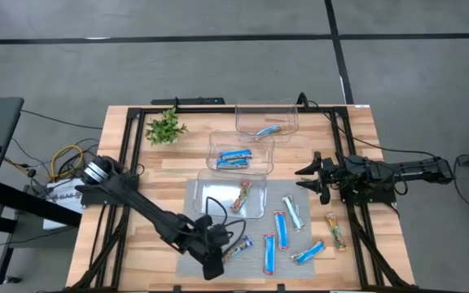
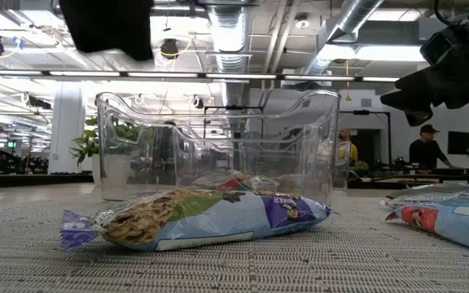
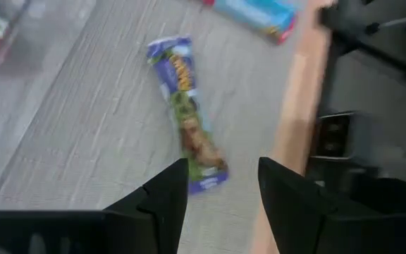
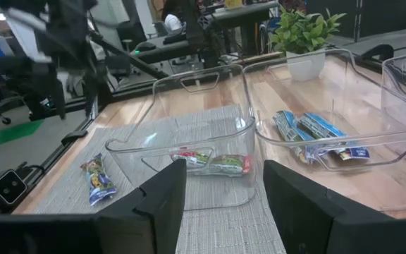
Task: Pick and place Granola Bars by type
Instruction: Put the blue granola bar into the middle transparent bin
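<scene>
Granola bars lie on a grey mat [image 1: 218, 264]. A purple-blue wrapped bar [image 1: 238, 247] [image 3: 187, 113] [image 2: 202, 220] lies flat near my left gripper [image 1: 216, 262] [image 3: 220, 187], which hovers open above the bar's near end without touching it. Several blue bars [image 1: 279, 228] lie flat further right on the mat, and an orange-brown bar [image 1: 335, 230] lies on the wood. My right gripper [image 1: 308, 177] [image 4: 220, 190] waits open at the table's right, pointing toward the bins.
Three clear bins stand in a row. The far bin [image 1: 267, 118] holds a pale silvery-blue bar, the middle bin [image 1: 241, 153] holds bright blue bars, and the near bin [image 1: 233, 194] [image 4: 189, 134] holds a red multicolour bar. A small potted plant [image 1: 165, 128] stands far left. People show in the room behind.
</scene>
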`<state>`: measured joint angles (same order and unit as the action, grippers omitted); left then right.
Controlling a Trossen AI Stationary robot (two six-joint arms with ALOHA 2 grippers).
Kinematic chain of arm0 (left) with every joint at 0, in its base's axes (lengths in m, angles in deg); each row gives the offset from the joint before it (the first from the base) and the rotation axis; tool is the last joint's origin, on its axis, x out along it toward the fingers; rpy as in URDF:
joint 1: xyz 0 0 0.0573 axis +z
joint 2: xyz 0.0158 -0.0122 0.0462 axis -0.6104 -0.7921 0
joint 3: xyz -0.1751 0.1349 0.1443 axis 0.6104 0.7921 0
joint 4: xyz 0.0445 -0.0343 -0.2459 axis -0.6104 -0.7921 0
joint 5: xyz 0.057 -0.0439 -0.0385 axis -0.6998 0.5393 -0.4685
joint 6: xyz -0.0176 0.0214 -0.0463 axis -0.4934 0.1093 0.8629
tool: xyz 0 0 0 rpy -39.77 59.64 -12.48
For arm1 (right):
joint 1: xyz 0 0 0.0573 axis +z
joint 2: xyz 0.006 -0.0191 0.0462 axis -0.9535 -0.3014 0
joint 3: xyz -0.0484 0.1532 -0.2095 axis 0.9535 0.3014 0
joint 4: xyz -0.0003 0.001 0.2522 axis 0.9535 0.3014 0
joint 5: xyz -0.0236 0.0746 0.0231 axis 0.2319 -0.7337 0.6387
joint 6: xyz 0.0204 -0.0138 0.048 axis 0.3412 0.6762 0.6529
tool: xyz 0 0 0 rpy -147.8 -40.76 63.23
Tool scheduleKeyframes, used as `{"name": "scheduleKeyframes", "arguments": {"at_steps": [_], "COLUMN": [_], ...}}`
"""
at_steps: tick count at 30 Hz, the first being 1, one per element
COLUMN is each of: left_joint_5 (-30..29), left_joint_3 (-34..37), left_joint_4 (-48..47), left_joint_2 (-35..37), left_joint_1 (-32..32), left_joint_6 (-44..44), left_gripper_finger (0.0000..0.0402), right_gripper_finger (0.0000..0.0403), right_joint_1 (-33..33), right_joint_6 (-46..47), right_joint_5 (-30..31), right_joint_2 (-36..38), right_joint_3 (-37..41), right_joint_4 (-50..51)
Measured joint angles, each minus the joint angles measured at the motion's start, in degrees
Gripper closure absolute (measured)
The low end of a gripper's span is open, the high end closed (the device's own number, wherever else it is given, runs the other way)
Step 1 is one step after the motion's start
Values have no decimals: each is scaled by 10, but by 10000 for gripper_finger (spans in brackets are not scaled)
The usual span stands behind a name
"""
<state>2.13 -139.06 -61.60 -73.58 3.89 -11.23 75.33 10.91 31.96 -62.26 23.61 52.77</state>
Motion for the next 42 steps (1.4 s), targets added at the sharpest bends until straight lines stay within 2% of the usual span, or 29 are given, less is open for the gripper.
{"name": "scheduleKeyframes", "arguments": {"at_steps": [6,12,15,21,30,35,42], "left_joint_5": [0,6,7,-39,-32,6,-36], "left_joint_3": [0,0,0,0,0,0,0], "left_joint_4": [43,94,110,100,91,111,99], "left_joint_2": [-62,-104,-107,-107,-107,-124,-128], "left_joint_1": [4,6,6,10,10,10,10], "left_joint_6": [-5,-64,-81,-102,-124,-126,-142], "left_gripper_finger": [237,237,237,237,235,210,172], "right_gripper_finger": [219,219,219,219,219,219,219], "right_joint_1": [0,0,0,0,0,0,0], "right_joint_6": [0,0,0,0,0,0,0], "right_joint_5": [0,0,0,0,0,0,0], "right_joint_2": [0,0,0,0,0,0,1], "right_joint_3": [0,0,0,0,0,0,0], "right_joint_4": [0,0,0,0,0,0,0]}}
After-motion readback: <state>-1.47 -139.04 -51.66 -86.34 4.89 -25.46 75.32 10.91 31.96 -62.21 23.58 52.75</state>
